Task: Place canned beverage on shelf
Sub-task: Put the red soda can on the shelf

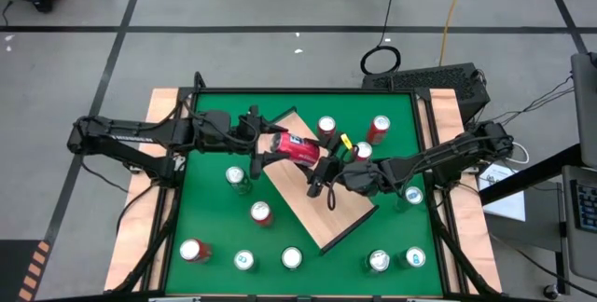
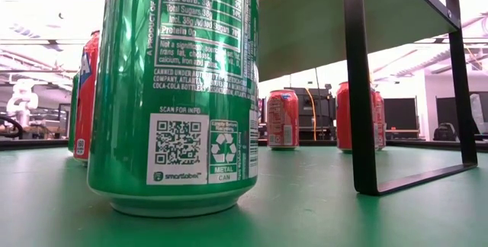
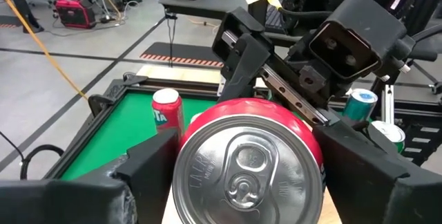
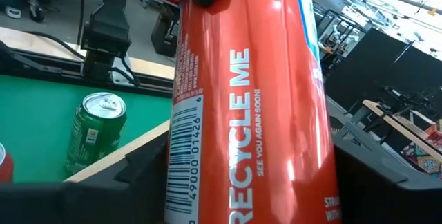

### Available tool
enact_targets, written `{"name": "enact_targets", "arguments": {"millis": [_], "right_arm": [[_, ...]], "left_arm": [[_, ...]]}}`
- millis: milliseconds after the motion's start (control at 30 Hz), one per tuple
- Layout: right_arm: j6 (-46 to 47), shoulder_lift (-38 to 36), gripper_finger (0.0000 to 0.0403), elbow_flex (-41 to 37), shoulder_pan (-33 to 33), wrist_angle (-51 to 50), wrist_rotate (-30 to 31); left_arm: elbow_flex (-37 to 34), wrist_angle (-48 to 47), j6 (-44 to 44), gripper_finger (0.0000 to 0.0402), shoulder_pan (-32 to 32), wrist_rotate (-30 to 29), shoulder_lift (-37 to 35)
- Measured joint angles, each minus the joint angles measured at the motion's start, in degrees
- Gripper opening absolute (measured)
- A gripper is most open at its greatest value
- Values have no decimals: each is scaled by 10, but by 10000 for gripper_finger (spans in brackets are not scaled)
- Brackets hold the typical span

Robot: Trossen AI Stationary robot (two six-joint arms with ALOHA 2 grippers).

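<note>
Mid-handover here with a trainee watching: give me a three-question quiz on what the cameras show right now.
1. True or false: the red can lies on its side above the shelf.
2. Which grippers have fingers on either side of that can? A) only the left gripper B) only the right gripper C) both
3. Fill in: in the low view, the nearest can is coloured ____.

Key
1. True: it is held horizontal between the two arms, over the board.
2. C: each wrist view shows that arm's own fingers flanking the can.
3. Green.
</note>
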Motion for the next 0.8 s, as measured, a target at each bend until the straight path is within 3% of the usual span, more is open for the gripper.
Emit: {"name": "enact_targets", "arguments": {"millis": [167, 433, 567, 800], "right_arm": [[0, 0, 301, 0, 4, -1, -6], [26, -9, 288, -1, 9, -38, -12], [53, -20, 289, -1, 9, -42, -50], [87, -73, 289, -1, 9, -137, -116]], "left_arm": [[0, 1, 5, 319, -1, 6, 0], [0, 27, 42, 322, -20, 29, -1], [0, 44, 84, 322, -28, 29, -9], [0, 41, 125, 323, -41, 29, -49]]}}
